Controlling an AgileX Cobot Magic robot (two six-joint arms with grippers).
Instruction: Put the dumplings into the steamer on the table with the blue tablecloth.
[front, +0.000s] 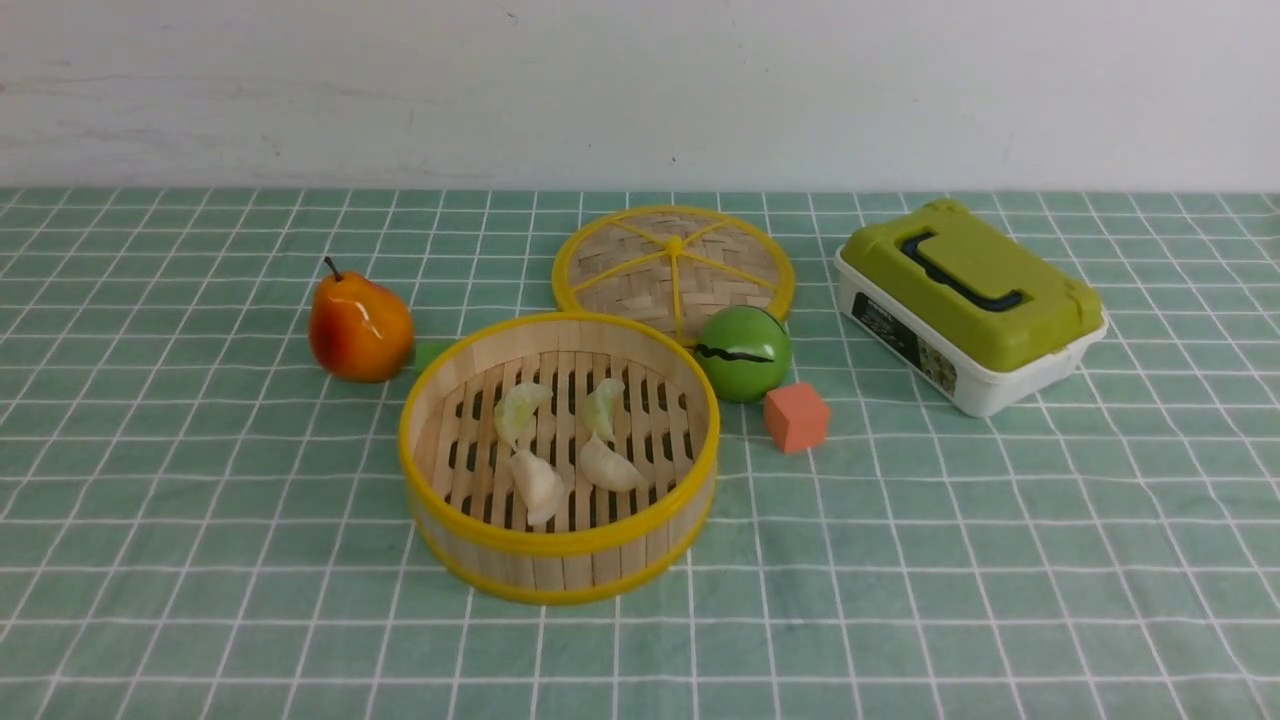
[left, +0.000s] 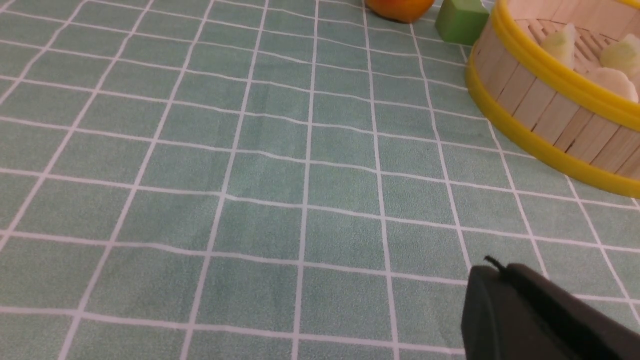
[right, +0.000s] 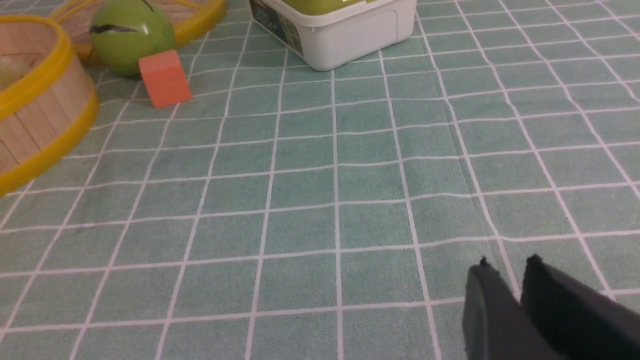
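As all four dumplings (front: 565, 440) lie on the slatted floor of the steamer (front: 558, 548), the placing step is judged complete. The steamer stands near the middle of the desk (front: 1000, 560) on the blue tablecloth (front: 200, 560), two dumplings toward its far side and two nearer. No dumpling is seen outside it in any view.

The left tool (left: 492, 272) is low over bare cloth, to the left of the steamer and apart from it; its tips appear pressed together with nothing between them. The right tool (right: 507, 267) is over bare cloth to the right of the steamer, well apart; only a narrow slit shows between its tips, and it holds nothing.

The lid (front: 673, 268) lies flat beyond the steamer, the green ball (front: 743, 352) touching or just beside it.

Judgement: nothing remains to be carried. The next move calls only for both arms to stay clear of the steamer, so the contents are not disturbed
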